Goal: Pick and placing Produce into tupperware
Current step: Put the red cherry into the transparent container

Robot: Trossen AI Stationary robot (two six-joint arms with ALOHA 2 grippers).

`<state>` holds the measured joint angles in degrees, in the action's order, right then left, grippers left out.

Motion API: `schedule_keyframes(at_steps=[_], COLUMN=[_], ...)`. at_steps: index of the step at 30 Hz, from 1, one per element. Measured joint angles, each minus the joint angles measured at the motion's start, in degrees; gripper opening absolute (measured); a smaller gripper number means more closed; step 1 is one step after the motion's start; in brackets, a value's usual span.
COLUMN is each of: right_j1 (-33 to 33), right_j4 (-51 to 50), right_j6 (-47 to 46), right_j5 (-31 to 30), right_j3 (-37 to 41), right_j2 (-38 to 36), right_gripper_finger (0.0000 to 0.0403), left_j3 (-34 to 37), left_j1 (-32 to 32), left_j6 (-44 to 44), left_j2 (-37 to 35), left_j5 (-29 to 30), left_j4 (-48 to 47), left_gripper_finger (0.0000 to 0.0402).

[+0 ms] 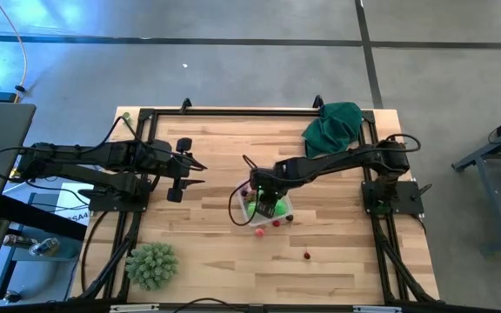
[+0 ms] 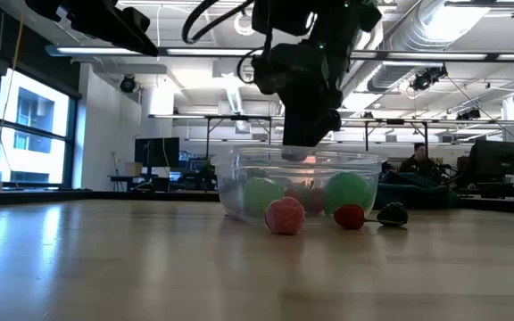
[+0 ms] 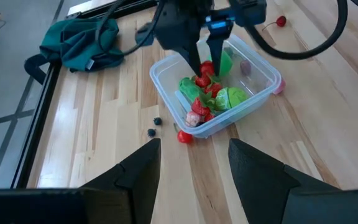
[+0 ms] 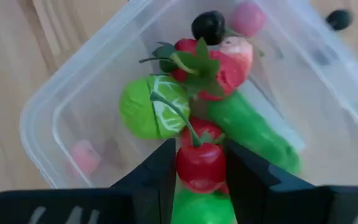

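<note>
Tupperware [image 3: 261, 93] sat mid-table, already mostly filled with produce [image 4: 166, 112], right gripper [image 4: 199, 171] over it pinching a red cherry [image 4: 201, 163], a few pieces [image 3: 184, 137] left outside, left gripper [image 3: 194, 165] parked aside, fingers apart, empty.

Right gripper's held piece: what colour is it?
Red, with a green stem: a cherry between the right gripper fingers, clearest in the right wrist view.

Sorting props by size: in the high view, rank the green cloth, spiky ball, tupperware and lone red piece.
1. Green cloth
2. Spiky ball, somewhat smaller
3. Tupperware, partly hidden under the right gripper, so unsure
4. Lone red piece, tiny
</note>
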<state>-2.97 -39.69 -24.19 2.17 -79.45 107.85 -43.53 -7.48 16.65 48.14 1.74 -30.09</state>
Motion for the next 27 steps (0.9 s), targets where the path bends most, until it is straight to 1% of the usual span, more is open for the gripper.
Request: schedule_keyframes(at_steps=[6,12,16,23,27], right_j1=[1.1,1.3,1.62,1.84,1.84], right_j4=[4.84,5.19,5.13,4.74,5.32], right_j6=[-2.72,-3.18,-3.87,-2.75,-2.47], right_j5=[1.63,0.63,0.44,-0.17,-0.17], right_j3=[3.42,3.5,3.5,3.5,3.5], right_j2=[0.02,0.02,0.02,0.04,-0.04], right_gripper_finger=[0.0103,0.0108,0.0129,0.0181,0.0189], left_j3=[0.0,0.0,0.0,0.0,0.0], left_j1=[0.01,0.02,0.01,0.02,0.01], left_j6=[0.0,0.0,0.02,0.0,0.0], left_j2=[0.0,0.0,0.0,0.0,0.0], left_j5=[0.02,0.0,0.01,0.01,0.0], left_j4=[0.0,0.02,0.0,0.0,0.0], left_gripper_finger=[0.0179,0.0179,0.0179,0.0179,0.0179])
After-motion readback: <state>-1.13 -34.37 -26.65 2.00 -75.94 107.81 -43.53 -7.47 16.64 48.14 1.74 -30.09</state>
